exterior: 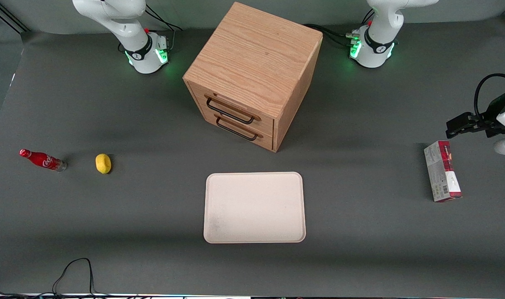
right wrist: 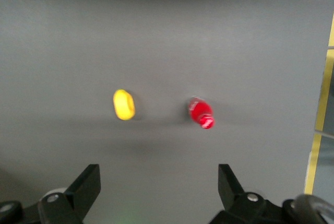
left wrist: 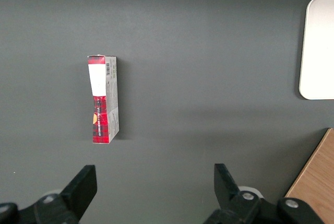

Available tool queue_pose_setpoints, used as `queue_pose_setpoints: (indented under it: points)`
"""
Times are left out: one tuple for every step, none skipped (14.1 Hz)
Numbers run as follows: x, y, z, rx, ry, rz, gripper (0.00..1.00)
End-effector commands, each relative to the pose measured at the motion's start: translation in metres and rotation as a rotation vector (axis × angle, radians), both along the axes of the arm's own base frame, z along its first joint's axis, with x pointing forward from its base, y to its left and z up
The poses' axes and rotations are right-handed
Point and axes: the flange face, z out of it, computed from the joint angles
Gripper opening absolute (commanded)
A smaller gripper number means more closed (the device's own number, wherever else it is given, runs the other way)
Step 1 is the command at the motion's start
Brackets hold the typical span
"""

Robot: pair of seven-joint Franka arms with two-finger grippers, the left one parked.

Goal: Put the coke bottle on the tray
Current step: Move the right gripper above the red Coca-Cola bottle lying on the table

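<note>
One coke bottle (right wrist: 201,113) (lying on its side) below gripper (right wrist: 159,192).

The right arm's gripper (right wrist: 159,192) is up in the air, wrist camera staring straight down at the table; its two black fingers (right wrist: 86,185) are spread wide apart with nothing between them; nothing touching either tip. In the front view only the arm's white base and lower links (exterior: 123,25) show; the gripper itself is out of that shot.
</note>
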Motion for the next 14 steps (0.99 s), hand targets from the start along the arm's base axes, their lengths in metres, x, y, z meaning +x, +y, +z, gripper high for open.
queue_pose_setpoints:
  points:
    - [0.002,-0.025,-0.003,0.021,-0.016,0.019,1.0]
    - [-0.004,-0.029,-0.007,0.024,-0.022,0.042,1.0]
    - [-0.008,-0.035,-0.008,0.014,-0.045,0.095,1.0]
    - [-0.016,-0.049,-0.014,0.006,-0.051,0.12,1.0]
    - [-0.019,-0.056,-0.018,0.003,-0.052,0.127,1.0]
    - [-0.021,-0.057,-0.024,0.01,-0.048,0.125,1.0]
    - [-0.021,-0.057,-0.03,0.013,-0.05,0.124,1.0]
    - [-0.025,-0.058,-0.038,0.017,-0.057,0.121,1.0]
    - [-0.031,-0.059,-0.052,0.025,-0.058,0.115,1.0]
    - [-0.036,-0.059,-0.067,0.025,-0.066,0.112,1.0]
    - [-0.039,-0.059,-0.086,0.028,-0.066,0.105,1.0]
    - [-0.038,-0.058,-0.107,0.031,-0.056,0.102,1.0]
    - [-0.038,-0.056,-0.131,0.037,-0.057,0.097,1.0]
    - [-0.04,-0.055,-0.152,0.052,-0.077,0.084,1.0]
